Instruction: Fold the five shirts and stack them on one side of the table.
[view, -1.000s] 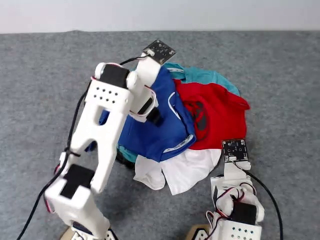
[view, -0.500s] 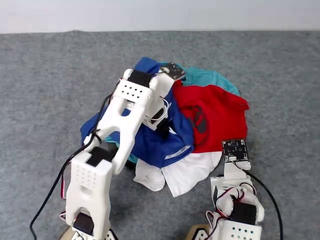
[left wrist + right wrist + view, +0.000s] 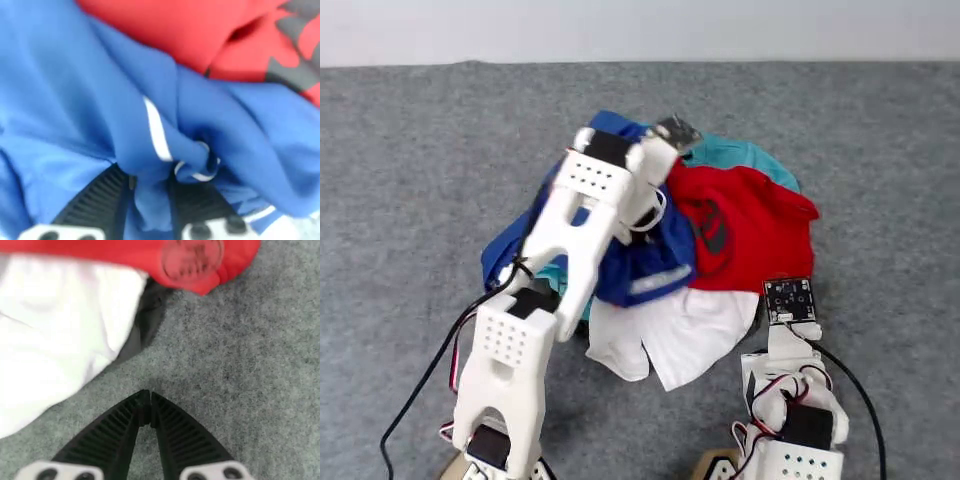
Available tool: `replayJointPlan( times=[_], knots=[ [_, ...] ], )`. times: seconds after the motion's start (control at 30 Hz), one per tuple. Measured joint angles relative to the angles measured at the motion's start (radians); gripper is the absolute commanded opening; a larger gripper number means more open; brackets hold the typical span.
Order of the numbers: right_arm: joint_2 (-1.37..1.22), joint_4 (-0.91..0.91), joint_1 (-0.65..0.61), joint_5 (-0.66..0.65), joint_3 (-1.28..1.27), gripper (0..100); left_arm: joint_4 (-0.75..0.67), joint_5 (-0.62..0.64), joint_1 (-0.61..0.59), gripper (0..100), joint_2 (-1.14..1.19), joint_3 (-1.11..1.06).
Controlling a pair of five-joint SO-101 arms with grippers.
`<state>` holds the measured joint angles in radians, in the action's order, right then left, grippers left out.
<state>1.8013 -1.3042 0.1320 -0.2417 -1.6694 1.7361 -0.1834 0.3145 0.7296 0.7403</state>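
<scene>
Fabric: blue shirt (image 3: 75,100) bunched, white-trimmed | left gripper (image 3: 147,187) clamped on it | right gripper (image 3: 149,401) closed, empty

Bright, even, soft light from above.
Grey felt table top (image 3: 410,180) lit alike near and far. Soft shadow under white plastic left arm (image 3: 575,215) and along right hem of red cotton shirt (image 3: 760,230). Creases of blue white-trimmed shirt (image 3: 65,85) go dark. Faint shade ahead of right gripper (image 3: 149,396).

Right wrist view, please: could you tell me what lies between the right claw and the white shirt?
Only bare grey table cover lies between the right claw and the white shirt, as the right wrist view shows.
</scene>
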Motion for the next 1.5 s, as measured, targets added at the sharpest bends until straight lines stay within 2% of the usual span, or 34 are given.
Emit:
replayJointPlan(
  times=[0.17, 0.4, 0.77, 1.17, 1.27, 1.5],
  knots=[
    [0.0, 0.0, 0.0, 0.0, 0.0, 1.0, 0.0, 0.0, -0.089, 0, -0.094, 0.075],
    [0.0, 0.0, 0.0, 0.0, 0.0, 1.0, 0.0, 0.0, -0.282, 0, -0.278, 0.08],
    [0.0, 0.0, 0.0, 0.0, 0.0, 1.0, 0.0, -0.074, -0.694, 0, -0.543, 0.08],
    [0.0, 0.0, 0.0, 0.0, 0.0, 1.0, 0.0, -0.12, -1.131, 0, -0.664, 0.08],
    [0.0, 0.0, 0.0, 0.0, 0.0, 1.0, 0.0, -0.138, -1.183, 0, -0.669, 0.08],
    [0.0, 0.0, 0.0, 0.0, 0.0, 1.0, 0.0, -0.212, -1.195, 2, -0.671, 0.08]
  ],
)
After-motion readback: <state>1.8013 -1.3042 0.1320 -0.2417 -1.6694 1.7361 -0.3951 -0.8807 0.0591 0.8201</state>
